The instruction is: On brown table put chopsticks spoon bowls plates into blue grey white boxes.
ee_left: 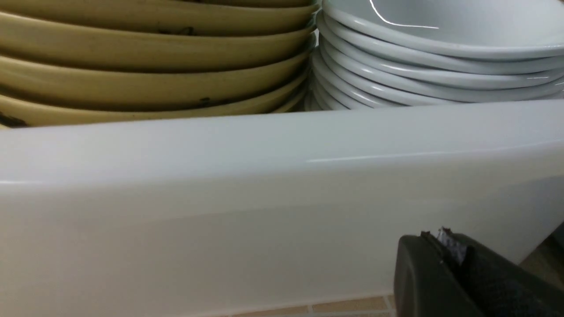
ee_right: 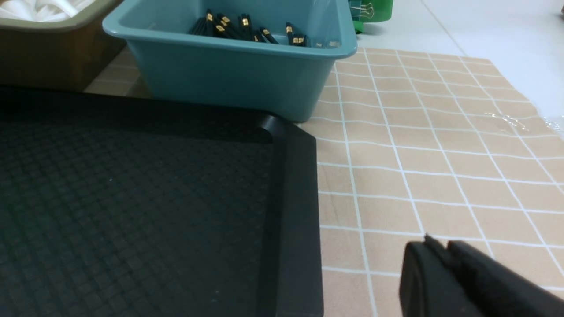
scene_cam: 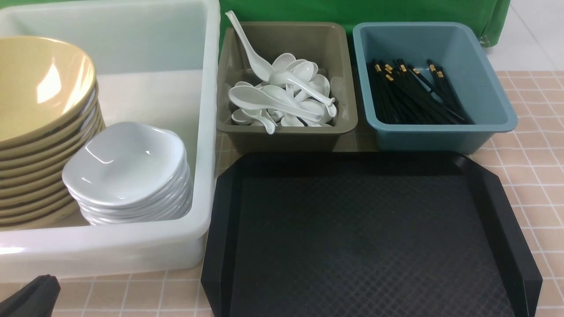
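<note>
A stack of tan bowls (scene_cam: 39, 110) and a stack of white plates (scene_cam: 128, 171) stand in the large white tub (scene_cam: 132, 246). Several white spoons (scene_cam: 282, 97) lie in the olive-grey bin (scene_cam: 286, 132). Black chopsticks (scene_cam: 410, 94) lie in the blue bin (scene_cam: 440, 132). My left gripper (scene_cam: 33, 295) is shut and empty, low in front of the tub's near wall (ee_left: 264, 198); the wrist view shows it (ee_left: 445, 242) below the bowls (ee_left: 154, 57) and plates (ee_left: 418, 66). My right gripper (ee_right: 436, 248) is shut and empty above the brown table (ee_right: 440, 154), right of the tray. It does not show in the front view.
A black textured tray (scene_cam: 365, 237) with angled corners lies in front of the two small bins, with nothing on it. Its right rim shows in the right wrist view (ee_right: 295, 211), with the blue bin (ee_right: 229, 75) behind. A green cloth (scene_cam: 352, 11) hangs behind the bins.
</note>
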You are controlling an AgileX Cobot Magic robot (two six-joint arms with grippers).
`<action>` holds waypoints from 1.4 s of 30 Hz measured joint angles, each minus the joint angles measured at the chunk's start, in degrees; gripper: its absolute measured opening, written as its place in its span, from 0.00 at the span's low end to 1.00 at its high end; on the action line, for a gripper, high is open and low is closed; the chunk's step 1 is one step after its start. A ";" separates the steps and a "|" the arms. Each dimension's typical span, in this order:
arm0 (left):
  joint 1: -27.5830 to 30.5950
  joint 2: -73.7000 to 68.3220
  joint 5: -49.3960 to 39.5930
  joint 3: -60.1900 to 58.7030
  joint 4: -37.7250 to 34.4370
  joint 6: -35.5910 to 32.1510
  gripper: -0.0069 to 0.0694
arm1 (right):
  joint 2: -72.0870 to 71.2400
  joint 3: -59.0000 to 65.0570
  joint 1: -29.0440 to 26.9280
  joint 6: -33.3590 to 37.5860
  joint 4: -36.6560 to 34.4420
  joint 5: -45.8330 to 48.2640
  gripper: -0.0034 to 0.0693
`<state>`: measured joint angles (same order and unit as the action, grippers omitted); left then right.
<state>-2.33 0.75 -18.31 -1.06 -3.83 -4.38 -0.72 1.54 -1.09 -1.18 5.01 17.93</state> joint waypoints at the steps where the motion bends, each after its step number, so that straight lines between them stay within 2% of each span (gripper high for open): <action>1: 0.00 0.00 0.00 0.00 0.00 0.00 0.10 | 0.00 0.00 0.00 0.00 0.00 0.00 0.19; 42: 0.00 0.00 0.00 0.00 -0.11 -0.07 0.10 | 0.00 0.00 0.00 0.05 0.00 0.00 0.25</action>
<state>-2.33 0.75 -18.31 -1.06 -3.94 -4.45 -0.72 1.54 -1.09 -1.13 5.01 17.93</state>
